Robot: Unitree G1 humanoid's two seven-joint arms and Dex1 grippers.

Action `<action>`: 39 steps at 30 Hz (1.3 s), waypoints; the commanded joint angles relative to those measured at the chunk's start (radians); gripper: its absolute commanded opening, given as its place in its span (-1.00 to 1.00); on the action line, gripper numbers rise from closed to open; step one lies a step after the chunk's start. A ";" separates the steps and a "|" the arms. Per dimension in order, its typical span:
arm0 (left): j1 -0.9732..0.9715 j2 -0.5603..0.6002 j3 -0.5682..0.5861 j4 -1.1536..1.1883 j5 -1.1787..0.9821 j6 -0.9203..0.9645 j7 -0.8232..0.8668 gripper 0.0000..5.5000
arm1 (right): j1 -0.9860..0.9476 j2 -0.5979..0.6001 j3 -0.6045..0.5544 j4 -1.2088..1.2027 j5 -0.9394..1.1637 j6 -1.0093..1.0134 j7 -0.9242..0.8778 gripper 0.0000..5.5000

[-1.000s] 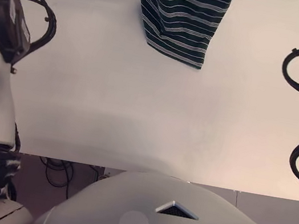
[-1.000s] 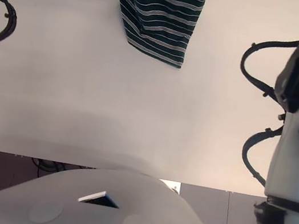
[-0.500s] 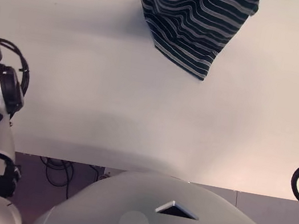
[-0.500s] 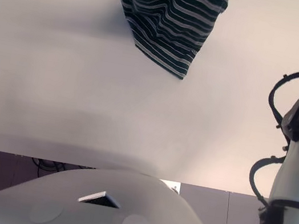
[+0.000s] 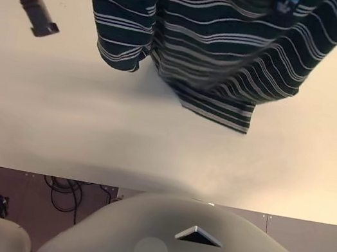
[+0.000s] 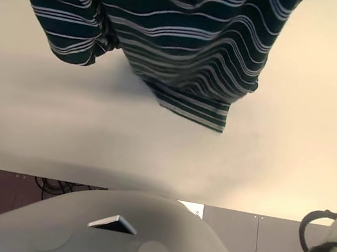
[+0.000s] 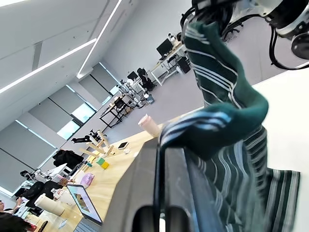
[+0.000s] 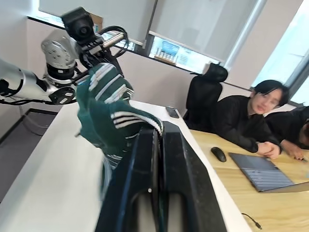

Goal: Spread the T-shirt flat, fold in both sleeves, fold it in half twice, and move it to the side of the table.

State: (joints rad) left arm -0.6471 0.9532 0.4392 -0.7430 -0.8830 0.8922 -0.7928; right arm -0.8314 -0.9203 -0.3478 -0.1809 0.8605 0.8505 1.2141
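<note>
So, T-shirt (image 5: pixel 221 50) look: dark green, thin white stripes, blue tag (image 5: pixel 287 0) by the collar; cloth is bunching, not lying flat.
Where: hanging in the air over the table (image 5: pixel 89 131), stretching between both grippers.
Left gripper (image 7: pixel 161 145): fingers are pinching a fold of the shirt.
Right gripper (image 8: pixel 158 131): fingers are clamping another fold.
Axis: running collar-up to hem (image 5: pixel 217 112) down; one sleeve (image 5: pixel 122 36) is dangling on the robot's left.
Hem contact: cannot tell if it is touching the tabletop.
Room: bare tabletop is lying between hem and near edge, and opening to both sides.

Bright overhead light (soft shadow on table (image 5: pixel 153 136)).
</note>
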 commanded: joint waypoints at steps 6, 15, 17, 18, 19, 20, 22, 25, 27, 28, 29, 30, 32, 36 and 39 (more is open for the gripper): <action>-0.062 -0.150 -0.493 0.633 0.402 -0.378 -0.163 -1.00 | -0.021 0.126 0.338 0.458 -0.371 -0.370 0.058 -1.00; -0.340 -0.448 -0.723 1.631 0.799 -0.831 -0.147 -1.00 | -0.247 0.428 0.517 1.119 -0.712 -0.703 -0.142 -1.00; -0.384 -0.490 -0.730 1.793 0.858 -0.886 -0.074 -1.00 | -0.295 0.503 0.534 1.261 -0.779 -0.751 -0.272 -1.00; -0.402 -0.510 -0.727 1.861 0.882 -0.905 -0.034 -1.00 | -0.314 0.535 0.539 1.321 -0.811 -0.771 -0.341 -1.00; -0.416 -0.528 -0.723 1.918 0.905 -0.919 0.016 -1.00 | -0.329 0.567 0.541 1.374 -0.840 -0.784 -0.417 -1.00; -0.426 -0.542 -0.717 1.963 0.924 -0.931 0.059 -1.00 | -0.340 0.593 0.541 1.414 -0.865 -0.796 -0.471 -1.00; -0.440 -0.570 -0.696 2.024 0.947 -0.939 0.136 -1.00 | -0.346 0.633 0.544 1.468 -0.904 -0.806 -0.561 -1.00; -0.447 -0.608 -0.655 2.069 0.959 -0.922 0.224 -1.00 | -0.338 0.684 0.548 1.511 -0.960 -0.804 -0.669 -1.00; -0.449 -0.623 -0.624 2.084 0.959 -0.905 0.279 -1.00 | -0.334 0.713 0.542 1.525 -0.983 -0.801 -0.729 -1.00; -0.451 -0.629 -0.606 2.089 0.957 -0.896 0.310 -1.00 | -0.333 0.729 0.533 1.529 -0.988 -0.799 -0.757 -1.00; -0.453 -0.635 -0.584 2.092 0.950 -0.883 0.334 -1.00 | -0.332 0.742 0.526 1.532 -0.993 -0.798 -0.780 -1.00; -0.456 -0.640 -0.562 2.094 0.943 -0.872 0.355 -1.00 | -0.332 0.756 0.513 1.533 -0.992 -0.801 -0.804 -1.00; -0.461 -0.647 -0.534 2.095 0.946 -0.862 0.379 -0.92 | -0.334 0.771 0.483 1.533 -0.981 -0.806 -0.834 -1.00; -0.470 -0.644 -0.482 2.094 0.941 -0.853 0.405 -0.70 | -0.342 0.765 0.436 1.532 -0.982 -0.815 -0.885 -0.73; -0.473 -0.631 -0.435 2.093 0.925 -0.844 0.409 -0.68 | -0.346 0.753 0.404 1.532 -0.977 -0.815 -0.911 -0.72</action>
State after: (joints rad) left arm -1.0949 0.3070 -0.0261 1.3466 0.0561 0.0310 -0.3885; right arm -1.1522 -0.1670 0.0781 1.3479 -0.1182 0.0391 0.3136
